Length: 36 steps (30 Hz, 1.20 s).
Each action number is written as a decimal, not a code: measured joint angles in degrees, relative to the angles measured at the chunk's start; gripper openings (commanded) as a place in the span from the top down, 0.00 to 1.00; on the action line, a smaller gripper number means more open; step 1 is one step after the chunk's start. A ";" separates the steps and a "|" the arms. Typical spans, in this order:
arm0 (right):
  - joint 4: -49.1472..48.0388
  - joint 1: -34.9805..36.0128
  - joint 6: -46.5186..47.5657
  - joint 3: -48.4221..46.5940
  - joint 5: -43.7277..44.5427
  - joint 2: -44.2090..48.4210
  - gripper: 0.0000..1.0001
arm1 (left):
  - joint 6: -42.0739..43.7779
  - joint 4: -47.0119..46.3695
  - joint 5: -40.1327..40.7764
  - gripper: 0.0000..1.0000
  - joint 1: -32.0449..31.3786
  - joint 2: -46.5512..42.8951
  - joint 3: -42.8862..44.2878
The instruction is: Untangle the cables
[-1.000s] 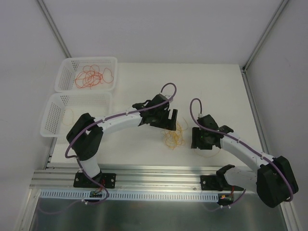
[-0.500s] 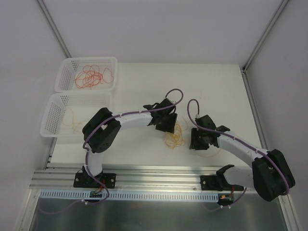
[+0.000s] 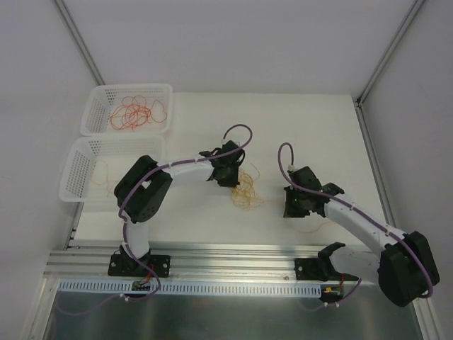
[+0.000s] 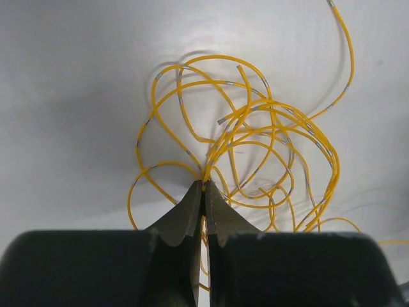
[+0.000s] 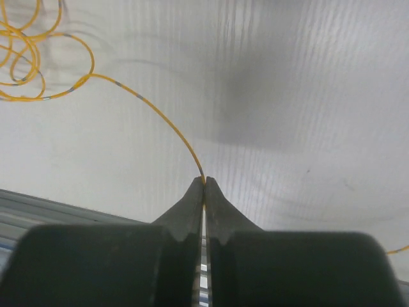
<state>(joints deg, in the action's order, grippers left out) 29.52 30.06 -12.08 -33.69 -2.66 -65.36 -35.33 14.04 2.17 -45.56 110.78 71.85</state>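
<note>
The left gripper point(image 4: 203, 185) has its jaws pressed together, pinching a few wires where several loops cross at the near edge of the yellow tangle point(image 4: 255, 147). The right gripper point(image 5: 204, 182) is clamped just as tight on one loose strand point(image 5: 163, 121) that trails out of that tangle.

Standing here, the white table point(image 3: 311, 127) is the biggest thing to take in. At its far left corner sit two white mesh baskets. The far basket point(image 3: 92, 117) holds a heap of red cables point(image 3: 134, 113). The near basket point(image 3: 71, 173) has what look like a few thin yellowish wires in it.

The yellow tangle lies mid-table between the two grippers, right against the left one and some way to the left of the right one. The held strand runs roughly side to side across the table, from the knot toward the right fingertips. I'd say any pulling apart has to go along that line, with the left arm anchoring the bundle since it sits nearest.

I can't see any brand, label or readable writing anywhere.
</note>
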 measured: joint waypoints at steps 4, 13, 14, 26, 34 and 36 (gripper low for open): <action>6.03 -2.95 2.67 -6.73 2.43 6.21 0.99 | -1.18 -0.39 0.74 1.00 5.92 -4.22 -5.51; 18.08 -20.35 6.88 -34.47 3.76 14.36 0.99 | -1.55 1.01 3.21 1.00 14.05 -15.69 -17.49; 18.60 -21.79 6.91 -37.11 3.43 14.58 0.99 | -1.55 1.27 3.37 1.00 14.08 -16.59 -18.27; 15.87 -29.14 2.95 -61.09 -6.58 12.46 0.99 | -1.53 1.29 3.21 0.98 14.16 -20.63 -23.28; 13.27 -29.20 1.70 -57.07 -17.57 8.55 0.99 | -0.74 1.81 1.05 0.69 13.14 -31.91 -26.84; 13.25 -29.20 1.86 -55.58 -19.54 8.17 0.99 | -0.28 1.77 0.68 0.55 11.76 -36.11 -27.30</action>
<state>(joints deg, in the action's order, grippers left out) 42.76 0.86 -10.22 -89.27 -22.20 -57.19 -35.62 15.81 2.85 -33.80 74.67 44.56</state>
